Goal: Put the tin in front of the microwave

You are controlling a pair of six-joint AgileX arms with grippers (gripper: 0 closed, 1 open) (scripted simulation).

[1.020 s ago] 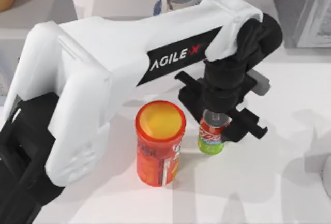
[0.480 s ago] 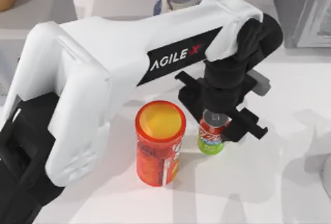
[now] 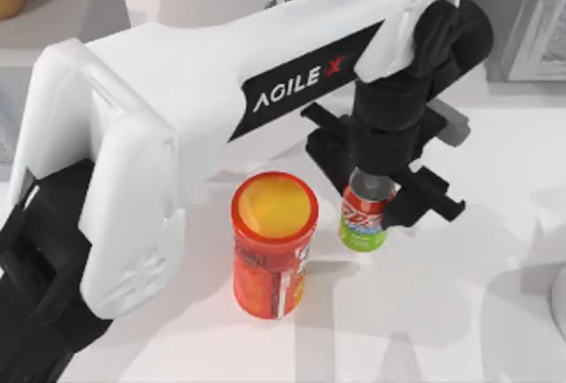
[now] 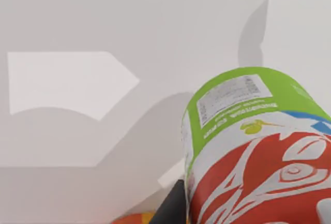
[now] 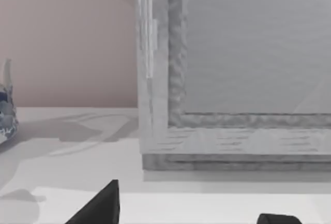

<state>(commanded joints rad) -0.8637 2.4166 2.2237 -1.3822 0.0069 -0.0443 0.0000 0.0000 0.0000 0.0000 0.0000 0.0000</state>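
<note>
Top view, left to right. The orange-red canister (image 3: 274, 243) stands upright on the table (image 3: 460, 312), just beside and to the left of the left gripper (image 3: 370, 195). That gripper, at the end of the white AgileX arm reaching in from the left, is clamped on the tin (image 3: 364, 219) by its upper part, one black finger on either side. The tin hangs directly beneath the gripper, long axis near vertical, silver top up, lime-green base toward the table; the left wrist view shows that base (image 4: 243, 100) apparently clear of the surface. Step in hand, as judged: carrying the gripped tin. The next move calls for transport toward the grey appliance (image 3: 522, 11) to the gripper's right, then upright set-down before its face. The right gripper (image 5: 191, 219) faces that appliance's front, fingers spread.
</note>
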